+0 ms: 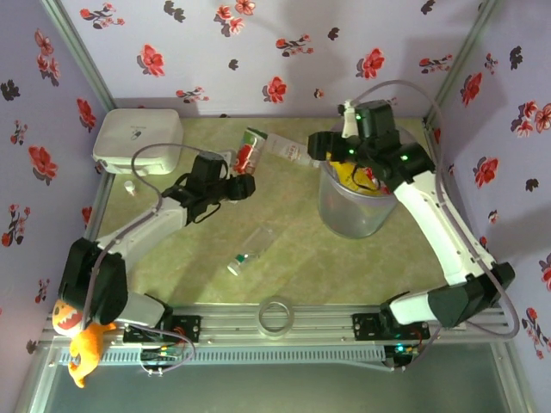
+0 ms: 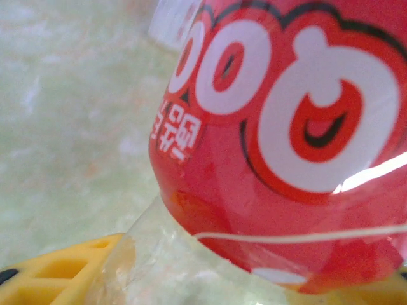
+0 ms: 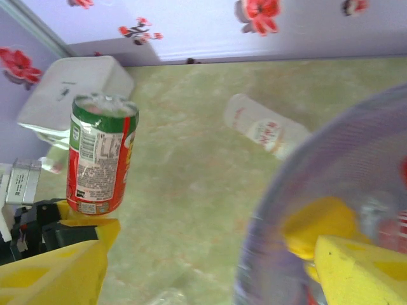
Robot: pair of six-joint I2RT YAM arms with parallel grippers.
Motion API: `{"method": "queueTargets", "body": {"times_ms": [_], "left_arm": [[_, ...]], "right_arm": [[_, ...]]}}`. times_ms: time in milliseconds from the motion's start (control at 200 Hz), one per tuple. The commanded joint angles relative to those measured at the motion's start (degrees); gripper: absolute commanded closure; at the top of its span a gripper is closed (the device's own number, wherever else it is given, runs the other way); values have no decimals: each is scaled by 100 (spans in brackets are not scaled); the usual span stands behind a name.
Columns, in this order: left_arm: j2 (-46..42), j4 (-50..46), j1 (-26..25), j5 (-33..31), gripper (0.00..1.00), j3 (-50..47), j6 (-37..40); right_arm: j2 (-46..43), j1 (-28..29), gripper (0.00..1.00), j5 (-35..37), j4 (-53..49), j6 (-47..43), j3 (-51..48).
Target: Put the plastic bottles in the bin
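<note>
Jammed close against the left wrist lens: red-labelled bottle (image 2: 280, 146), its clear end low between the yellow fingers (image 2: 51, 273) of the left gripper (image 1: 241, 182). Looks clamped on it, about half closed, pads against both sides. Held on end toward the far left of the table (image 1: 172, 258), green band of the label uppermost; whether lifted clear of the surface, cannot tell. Not yet carried to the bin (image 1: 357, 206), well apart on the right. Over the bin's far-left rim, right gripper (image 3: 213, 244) spread wide, nothing between its pads. Inside the bin, seen through the open top: yellow bottle (image 3: 318, 222) and something red beside it, count impossible to tell. Left on the table besides the gripped one: white-labelled bottle (image 1: 286, 149) lying on its side just beside the bin's far-left edge, and clear bottle (image 1: 250, 251) lying flat mid-table, nearer the arms. Near the white box (image 1: 138, 138) at far left, a small pale item, too small to name. Tape ring (image 1: 275, 315) at the near edge, no part of the job. Judged partway through: some bottles in, at least three to go, the held one probably next.
</note>
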Motion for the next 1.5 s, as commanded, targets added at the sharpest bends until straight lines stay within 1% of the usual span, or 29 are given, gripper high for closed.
{"method": "queueTargets", "body": {"times_ms": [0,95,305,470,565,655,795,840,875,925,960,1115,1285,1320,1360,1430,1495], "left_arm": [[-200,1074,-114,303,100,-263,-579],[-287,1746,-232,476,100,-474,-984],[-461,2650,-526,501,100,-801,-1485],[-534,2676,-618,535,100,-796,-1573],[-501,2589,-659,584,100,-705,-1550],[-491,2527,-674,600,100,-664,-1516],[-478,2513,-698,611,100,-661,-1524],[-479,2530,-705,616,100,-655,-1529],[-479,2532,-714,627,100,-641,-1517],[-480,2515,-727,637,100,-624,-1512],[-489,2498,-724,644,100,-620,-1513],[-539,2460,-727,645,100,-646,-1504],[-534,2470,-723,662,94,-646,-1485],[-530,2478,-727,670,91,-647,-1489],[-526,2483,-723,686,85,-655,-1488],[-534,2496,-722,703,71,-663,-1486],[-567,2475,-727,716,63,-670,-1473]], "right_arm": [[130,220,15,-564,1122,649,59],[334,430,14,-765,1706,965,30],[968,731,13,-902,1852,1107,413],[1342,879,13,-906,1902,1139,597],[1558,960,15,-971,1841,1136,725],[1686,991,19,-1010,1855,1147,746],[1761,996,29,-1106,1913,1200,719],[1796,1002,30,-1134,1910,1209,719],[1819,1000,35,-1156,1899,1192,719],[1853,1000,44,-1160,1873,1182,728],[1855,1000,48,-1140,1861,1166,728],[1856,999,52,-1058,1837,1089,745],[1872,1000,54,-1043,1793,1018,738],[1872,1000,55,-1027,1804,1001,720],[1872,1000,56,-989,1821,989,696],[1896,1000,58,-917,1817,973,684],[1943,998,59,-915,1739,946,765]]}}
